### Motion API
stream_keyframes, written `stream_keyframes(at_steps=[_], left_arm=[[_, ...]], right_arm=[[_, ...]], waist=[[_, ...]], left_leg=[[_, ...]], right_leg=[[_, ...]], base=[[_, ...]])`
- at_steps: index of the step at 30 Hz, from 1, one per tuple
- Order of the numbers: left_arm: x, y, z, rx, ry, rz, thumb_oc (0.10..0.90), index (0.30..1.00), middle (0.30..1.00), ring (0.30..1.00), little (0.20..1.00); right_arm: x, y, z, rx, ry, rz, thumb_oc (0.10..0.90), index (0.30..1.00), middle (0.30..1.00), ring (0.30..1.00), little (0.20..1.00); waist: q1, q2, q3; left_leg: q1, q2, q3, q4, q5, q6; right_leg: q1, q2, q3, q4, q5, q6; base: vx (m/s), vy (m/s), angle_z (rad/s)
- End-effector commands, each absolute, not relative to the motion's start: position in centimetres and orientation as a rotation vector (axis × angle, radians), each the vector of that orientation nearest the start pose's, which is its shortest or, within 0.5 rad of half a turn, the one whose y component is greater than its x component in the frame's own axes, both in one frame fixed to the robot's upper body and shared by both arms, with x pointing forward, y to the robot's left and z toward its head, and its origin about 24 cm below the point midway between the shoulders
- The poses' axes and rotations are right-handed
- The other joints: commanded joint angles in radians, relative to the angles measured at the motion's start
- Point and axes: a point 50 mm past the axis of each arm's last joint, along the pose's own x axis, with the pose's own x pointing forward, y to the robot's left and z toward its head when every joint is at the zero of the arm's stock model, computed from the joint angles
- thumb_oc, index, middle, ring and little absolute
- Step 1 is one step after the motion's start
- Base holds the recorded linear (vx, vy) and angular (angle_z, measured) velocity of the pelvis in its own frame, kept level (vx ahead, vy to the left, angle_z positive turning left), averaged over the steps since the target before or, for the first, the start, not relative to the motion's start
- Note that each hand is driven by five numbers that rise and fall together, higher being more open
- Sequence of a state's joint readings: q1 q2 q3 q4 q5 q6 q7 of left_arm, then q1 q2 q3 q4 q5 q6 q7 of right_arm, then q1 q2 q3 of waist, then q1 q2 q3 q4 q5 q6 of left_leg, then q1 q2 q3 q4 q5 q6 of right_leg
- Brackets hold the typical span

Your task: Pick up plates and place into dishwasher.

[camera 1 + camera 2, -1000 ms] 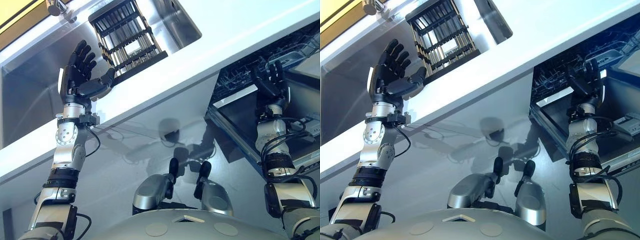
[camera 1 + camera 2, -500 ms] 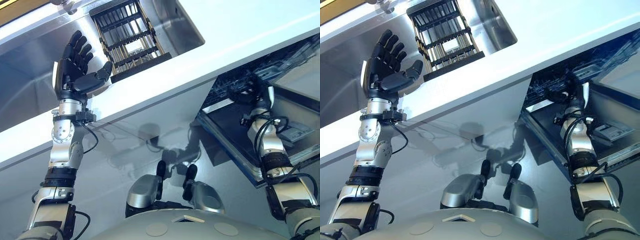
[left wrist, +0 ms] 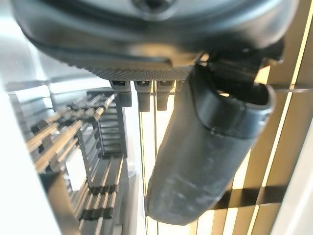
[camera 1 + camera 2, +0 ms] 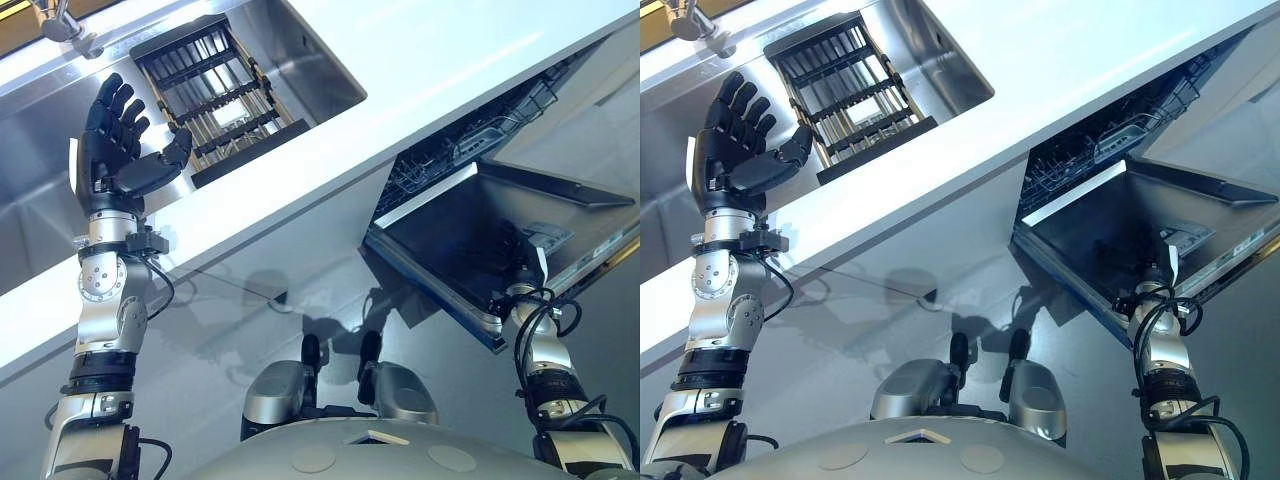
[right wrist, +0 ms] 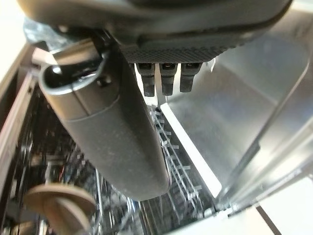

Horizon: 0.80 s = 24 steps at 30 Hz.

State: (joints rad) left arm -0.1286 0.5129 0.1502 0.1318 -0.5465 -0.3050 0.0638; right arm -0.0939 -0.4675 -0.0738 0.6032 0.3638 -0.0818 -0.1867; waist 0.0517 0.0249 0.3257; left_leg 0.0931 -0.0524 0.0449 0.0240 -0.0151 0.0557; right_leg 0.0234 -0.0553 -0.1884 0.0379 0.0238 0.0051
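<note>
White worktop (image 4: 420, 70) runs over the sink (image 4: 30, 215), where the left robot hand (image 4: 110, 150) hangs open and empty beside the rack (image 4: 205, 105). A brown round dish in the dishwasher rack. Dishwasher door (image 4: 470, 240) has dropped open, the right robot hand (image 5: 107, 122) loose and empty at its edge, so loading can start.

A white counter (image 4: 420, 70) runs as a broad band from lower left to upper right of the frame, brightly lit and glossy; a steel sink (image 4: 300, 50) is sunk into it at upper left, with a dark slatted rack (image 4: 215, 100) laid across the basin; a tap (image 4: 60, 22) stands at the top left corner, beside a strip of yellow wall (image 4: 15, 15); below the counter a pale grey cabinet front (image 4: 250, 290) fills the middle, smooth and reflective
</note>
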Motion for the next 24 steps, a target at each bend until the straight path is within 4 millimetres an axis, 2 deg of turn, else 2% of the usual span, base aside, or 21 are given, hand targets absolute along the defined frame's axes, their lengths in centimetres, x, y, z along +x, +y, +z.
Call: stream_keyframes(at_steps=[1,5,8,13,18,24], left_arm=[[26.5,28.7,12.8,0.016,-0.426,0.228,0.8,0.9,0.9,0.9,0.9],[26.6,29.0,12.9,0.048,-0.432,0.257,0.8,0.9,0.9,0.9,0.9],[26.5,29.4,12.8,0.074,-0.426,0.278,0.8,0.9,0.9,0.9,0.9],[26.1,31.0,11.9,0.123,-0.373,0.308,0.8,0.9,0.9,0.9,0.9],[26.2,31.4,11.6,0.095,-0.355,0.334,0.8,0.9,0.9,0.9,0.9],[26.9,31.2,12.1,0.05,-0.392,0.35,0.8,0.9,0.9,0.9,0.9]], right_arm=[[25.5,-32.7,3.8,-0.121,0.066,-0.507,0.8,0.9,0.9,0.9,0.9],[25.3,-33.4,5.9,-0.109,-0.081,-0.595,0.8,0.9,0.9,0.9,0.9],[24.9,-34.0,6.4,-0.067,-0.128,-0.644,0.8,0.9,0.9,0.9,0.9],[22.4,-36.4,4.5,0.115,-0.107,-0.752,0.8,0.9,0.9,0.9,0.9],[20.2,-38.3,2.8,0.108,-0.038,-0.918,0.8,0.9,0.9,0.9,0.9],[19.1,-39.3,2.7,0.154,-0.086,-1.014,0.8,0.9,0.9,0.9,0.9]], waist=[[-0.013,0.013,-0.08],[-0.027,0.013,-0.08],[-0.035,0.014,-0.08],[-0.059,0.021,-0.097],[-0.078,0.035,-0.103],[-0.096,0.053,-0.058]], left_leg=[[-0.035,-0.039,0.005,0.03,-0.1,0.021],[-0.039,-0.033,0.017,0.04,-0.11,0.022],[-0.044,-0.03,0.026,0.056,-0.12,0.022],[-0.037,-0.023,0.04,0.056,-0.125,0.012],[-0.028,-0.016,0.041,0.029,-0.109,-0.002],[-0.076,-0.005,0.039,0.092,-0.118,-0.019]], right_leg=[[-0.041,-0.012,0.004,0.17,-0.158,0.076],[-0.043,-0.005,0.012,0.168,-0.166,0.072],[-0.045,-0.002,0.018,0.171,-0.172,0.069],[-0.035,0.014,0.024,0.158,-0.18,0.061],[-0.032,0.029,0.028,0.158,-0.192,0.053],[-0.07,0.024,0.035,0.216,-0.221,0.029]], base=[[-0.05,-0.051,-0.1],[-0.04,-0.056,-0.13],[-0.03,-0.053,-0.07],[0.0,-0.071,-0.09],[0.01,-0.084,-0.1],[-0.04,-0.094,-0.09]])
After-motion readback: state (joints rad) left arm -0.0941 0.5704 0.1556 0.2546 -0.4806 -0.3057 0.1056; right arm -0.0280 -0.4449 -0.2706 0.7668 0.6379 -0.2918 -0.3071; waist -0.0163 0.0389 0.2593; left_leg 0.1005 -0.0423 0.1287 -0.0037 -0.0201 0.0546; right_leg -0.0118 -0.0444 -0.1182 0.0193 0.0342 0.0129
